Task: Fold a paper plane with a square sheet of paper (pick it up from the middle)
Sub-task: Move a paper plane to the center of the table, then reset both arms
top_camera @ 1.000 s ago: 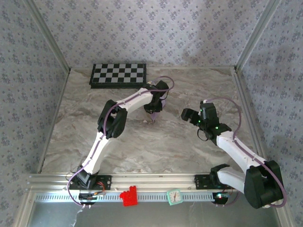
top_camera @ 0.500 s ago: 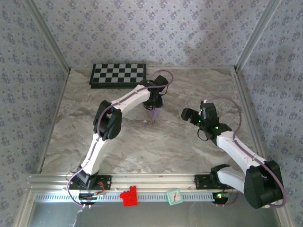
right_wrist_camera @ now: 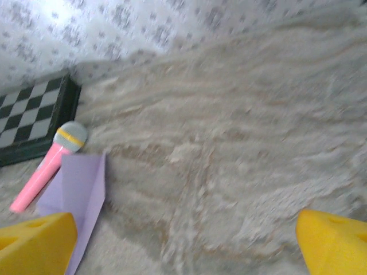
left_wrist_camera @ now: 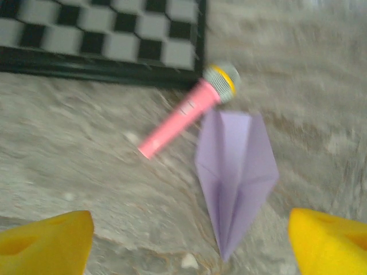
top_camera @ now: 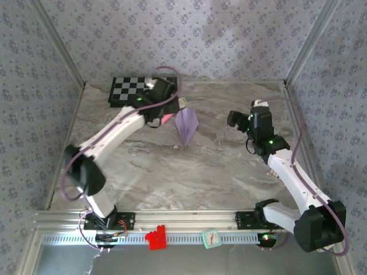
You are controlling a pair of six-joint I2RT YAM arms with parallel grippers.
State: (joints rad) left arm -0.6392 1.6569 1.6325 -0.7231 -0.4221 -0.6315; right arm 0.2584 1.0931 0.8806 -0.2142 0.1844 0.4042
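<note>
– Now, where lies the paper plane point(top_camera: 186, 126)?
– Folded, flat on the desk point(top_camera: 200, 172), sharp tip toward the arms, just beside the pink toy microphone point(left_wrist_camera: 186, 112). Left jaws and right jaws gape wide, empty. Folding appears complete; nothing evident remains.

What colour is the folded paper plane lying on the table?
Pale lavender, plain with no pattern. The paper plane shows best in the left wrist view.

The right gripper point(right_wrist_camera: 183, 243) shows two yellow fingers point(right_wrist_camera: 34, 243) set wide apart, holding nothing. On the marbled table point(right_wrist_camera: 241, 137), a lavender plane point(right_wrist_camera: 83, 192) lies beside the left-hand finger. A pink microphone point(right_wrist_camera: 46, 169) lies just beside it, near a checkered board point(right_wrist_camera: 28, 123) at the table's far edge.
</note>
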